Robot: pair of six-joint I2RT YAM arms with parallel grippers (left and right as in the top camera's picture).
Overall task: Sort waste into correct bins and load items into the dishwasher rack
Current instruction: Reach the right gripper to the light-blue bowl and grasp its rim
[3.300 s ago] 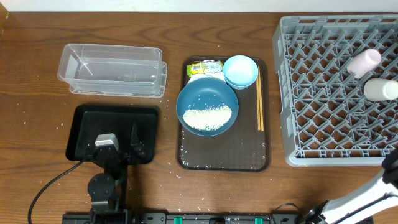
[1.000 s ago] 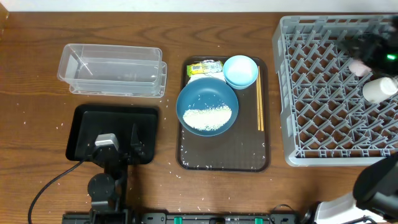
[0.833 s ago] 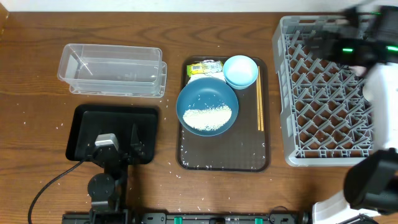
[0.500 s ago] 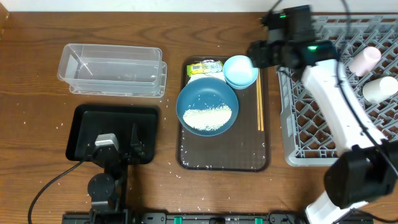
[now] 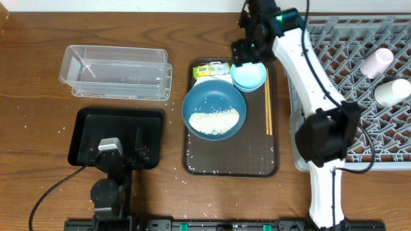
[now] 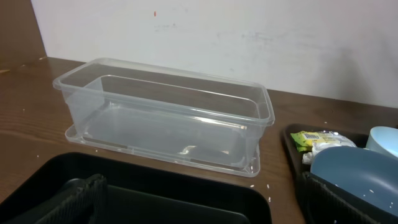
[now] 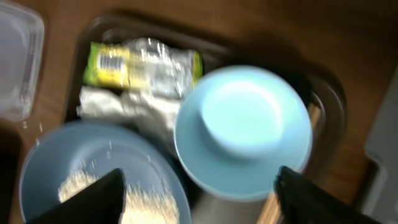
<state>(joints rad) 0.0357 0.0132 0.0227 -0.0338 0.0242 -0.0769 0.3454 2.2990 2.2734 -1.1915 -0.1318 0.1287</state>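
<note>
My right gripper (image 5: 248, 54) is open and empty, hovering over the upturned light-blue cup (image 5: 249, 74) on the brown tray; in the right wrist view its fingers (image 7: 200, 199) straddle that cup (image 7: 245, 130). The dark-blue bowl (image 5: 214, 109) holds white rice (image 5: 214, 120). The yellow-green wrapper (image 5: 211, 68) and white napkin (image 7: 115, 102) lie behind the bowl. The chopsticks (image 5: 268, 109) lie along the tray's right side. The pink cup (image 5: 376, 63) and white cup (image 5: 392, 93) lie in the grey rack (image 5: 334, 109). My left gripper (image 5: 122, 153) is open over the black tray (image 5: 87, 131). The clear tub (image 5: 115, 70) stands behind it.
The brown serving tray (image 5: 231, 160) sits mid-table between the bins and the rack. Stray rice grains dot the wood around the trays. In the left wrist view the clear tub (image 6: 168, 118) stands ahead, and the bowl (image 6: 354, 171) is at the right.
My right arm has swung left from the rack to above the light-blue cup on the brown tray. The pink and white cups stay in the rack. The left arm has not moved.
</note>
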